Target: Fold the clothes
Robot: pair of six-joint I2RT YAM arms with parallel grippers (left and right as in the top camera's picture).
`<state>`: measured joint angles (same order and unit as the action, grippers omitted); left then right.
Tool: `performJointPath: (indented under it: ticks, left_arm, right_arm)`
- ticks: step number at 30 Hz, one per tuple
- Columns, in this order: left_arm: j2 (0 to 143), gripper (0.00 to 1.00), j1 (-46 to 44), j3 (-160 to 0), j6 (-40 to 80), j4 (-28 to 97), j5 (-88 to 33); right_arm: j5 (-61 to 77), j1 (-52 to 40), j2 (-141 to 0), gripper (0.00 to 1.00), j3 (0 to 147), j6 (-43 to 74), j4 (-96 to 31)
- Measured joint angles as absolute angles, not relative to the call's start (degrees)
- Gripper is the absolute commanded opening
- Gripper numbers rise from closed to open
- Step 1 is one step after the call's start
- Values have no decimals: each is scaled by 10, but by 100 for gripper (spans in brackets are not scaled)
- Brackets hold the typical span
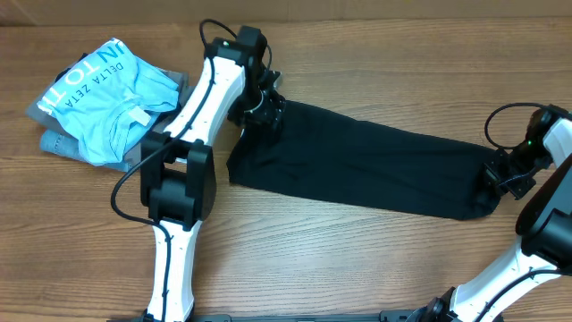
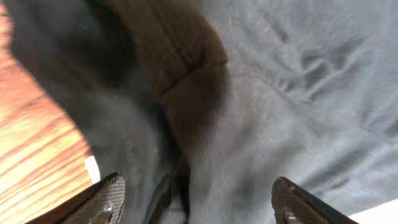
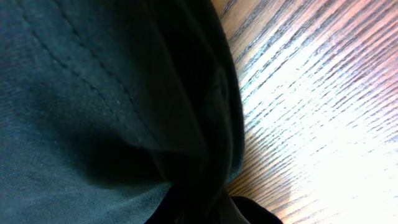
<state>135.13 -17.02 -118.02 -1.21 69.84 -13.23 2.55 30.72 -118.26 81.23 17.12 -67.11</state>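
Two grippers: both mine, one at each end of the long black soft-fabric garment (image 1: 357, 165).
Garment position: it lies flat as a long band on the wooden table (image 1: 357, 277), running from just left of the middle out to the right side, slanting a little toward me as it goes right.
Left gripper (image 1: 259, 109): released. My fingers (image 2: 106, 199) stand wide apart above the upper-left end, with a thick seamed fold of cloth below the gap. I grasp nothing.
Right gripper (image 1: 500, 174): clenched on the right-hand end of the garment. My wrist view is filled with dark cloth bunching down toward my fingertips, with bare wood beside it.
Handling: I judge it light and limp, with no stiffness. It will sag between my two holds and drag on the wood rather than slide cleanly. It is not fragile.
Where to hold: at the end corners, pinching through a hem or seam where the cloth is thickest, so that every layer comes up together.
Containers: none in view, so nothing sits in anything.
Other cloth: a light blue shirt with white lettering (image 1: 112, 94) rests on a grey garment (image 1: 55, 143) at the far left, apart from the black one.
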Motion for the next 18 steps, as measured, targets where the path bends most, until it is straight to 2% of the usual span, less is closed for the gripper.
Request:
performJointPath:
  ticks: [1,2,4,6,9,11,15,16,18]
  left_arm:
    - [1351,57,-172,-1166,-9,680,-132]
    - [1351,32,-173,-1152,-7,660,-135]
    - [1352,16,-173,-1133,0,643,-138]
    - [1352,12,-172,-1117,3,643,-138]
    - [1352,11,-166,-1114,20,642,-123]
    - [1352,20,-158,-1114,35,641,-116]
    - [1352,43,-127,-1114,53,642,-117]
    - [1352,49,-120,-1114,56,646,-117]
    - [1352,51,-106,-1115,60,659,-117]
  right_arm:
    - [25,307,-1183,9,812,172,-671]
    - [24,307,-1183,9,813,173,-671]
    - [23,307,-1183,9,813,174,-673]
    - [22,307,-1183,9,813,174,-675]
    - [18,307,-1183,15,813,174,-677]
    - [13,307,-1184,19,813,176,-681]
    - [13,307,-1185,25,813,171,-681]
    - [20,307,-1185,30,813,161,-679]
    - [38,308,-1186,38,813,144,-675]
